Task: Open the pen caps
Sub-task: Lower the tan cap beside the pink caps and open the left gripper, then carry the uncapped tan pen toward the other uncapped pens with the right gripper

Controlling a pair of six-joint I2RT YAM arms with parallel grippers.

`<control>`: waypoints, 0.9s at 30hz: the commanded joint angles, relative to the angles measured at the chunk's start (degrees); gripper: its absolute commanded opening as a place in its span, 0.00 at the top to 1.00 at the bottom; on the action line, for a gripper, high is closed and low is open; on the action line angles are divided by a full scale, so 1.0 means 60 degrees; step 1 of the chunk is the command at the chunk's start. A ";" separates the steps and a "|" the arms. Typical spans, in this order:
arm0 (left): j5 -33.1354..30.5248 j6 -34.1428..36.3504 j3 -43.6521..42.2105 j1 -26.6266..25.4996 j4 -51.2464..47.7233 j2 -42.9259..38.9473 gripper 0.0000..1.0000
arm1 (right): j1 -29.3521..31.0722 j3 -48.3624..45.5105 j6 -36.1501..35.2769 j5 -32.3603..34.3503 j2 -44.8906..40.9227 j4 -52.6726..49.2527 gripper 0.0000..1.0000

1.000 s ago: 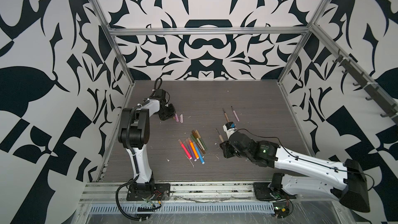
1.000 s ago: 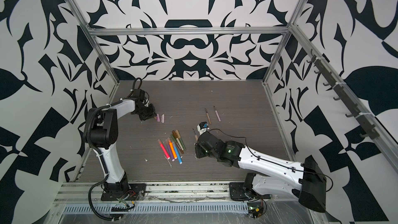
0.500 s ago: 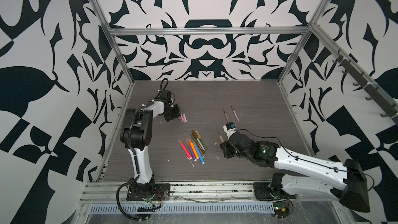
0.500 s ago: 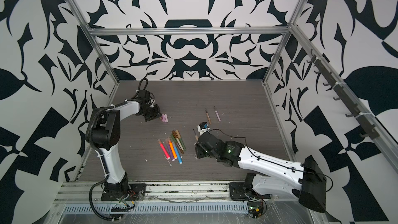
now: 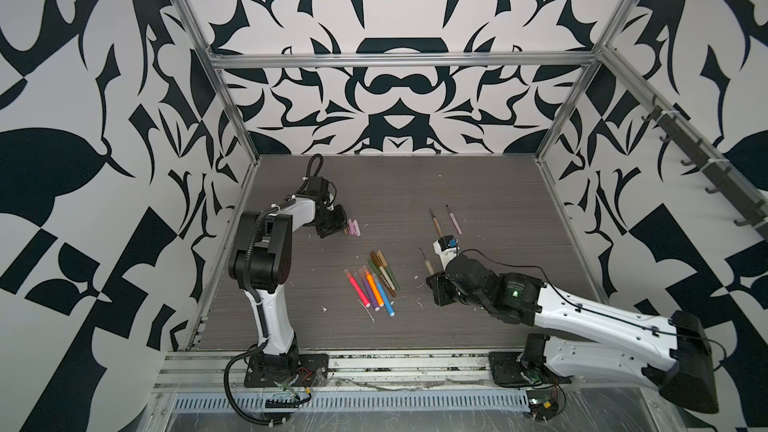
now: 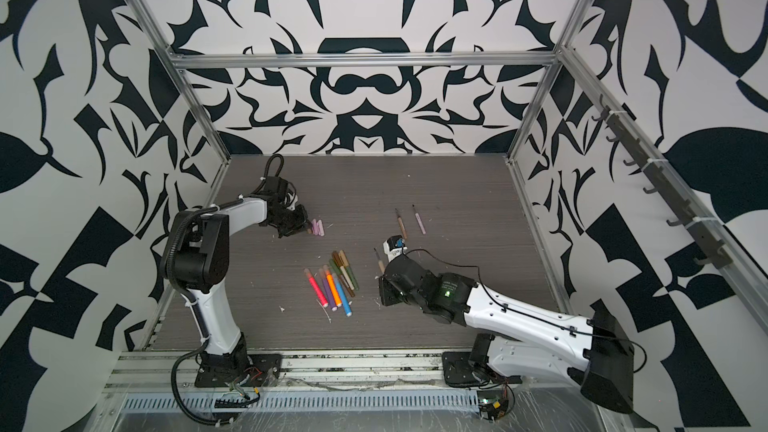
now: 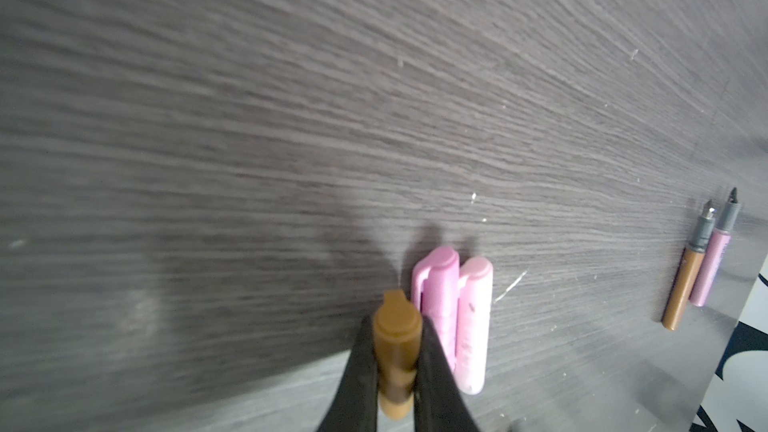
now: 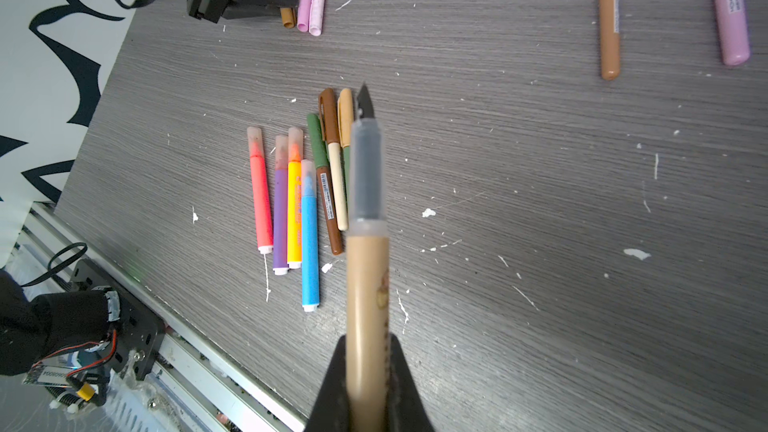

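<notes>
Low down, left pincer (image 7: 397, 324) around brown cap (image 7: 395, 351) (seemingly grounded).

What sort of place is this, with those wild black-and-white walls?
Likely a robot test cell: a left arm and right arm bolted to a metal rail, patterned panels boxing in a table, pens laid out.

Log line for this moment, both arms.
left gripper: shut on brown cap, beside two pink caps | right gripper: shut on uncapped tan pen | capped pens: clustered mid-table

Black-and-white patterned walls (image 5: 124, 76) all round, grey wood-grain tabletop (image 5: 478, 189), aluminium frame (image 5: 399, 61) at 12 o'clock, seemingly a hook rail (image 5: 706, 160) at 2 o'clock.
</notes>
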 commanded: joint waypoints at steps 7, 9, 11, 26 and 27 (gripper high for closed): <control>-0.0075 -0.0019 -0.0396 -0.0039 -0.0587 -0.0088 0.68 | -0.0029 -0.0100 0.0135 0.0204 -0.0276 -0.0136 1.00; -0.0096 -0.0019 -0.0404 -0.0035 -0.0588 -0.0123 0.67 | -0.0029 -0.0115 0.0149 0.0202 -0.0268 -0.0136 1.00; -0.0093 -0.0027 -0.0399 -0.0032 -0.0602 -0.0160 0.66 | -0.0029 -0.0130 0.0172 0.0207 -0.0281 -0.0131 1.00; -0.0311 -0.0006 -0.0301 -0.0032 -0.0809 -0.0395 0.66 | -0.0498 0.0710 -0.0672 0.0679 -0.0269 -0.1388 1.00; -0.0391 0.0003 -0.0288 -0.0032 -0.0847 -0.0394 0.66 | -0.0709 0.0837 -0.0847 0.0613 -0.0268 -0.1564 1.00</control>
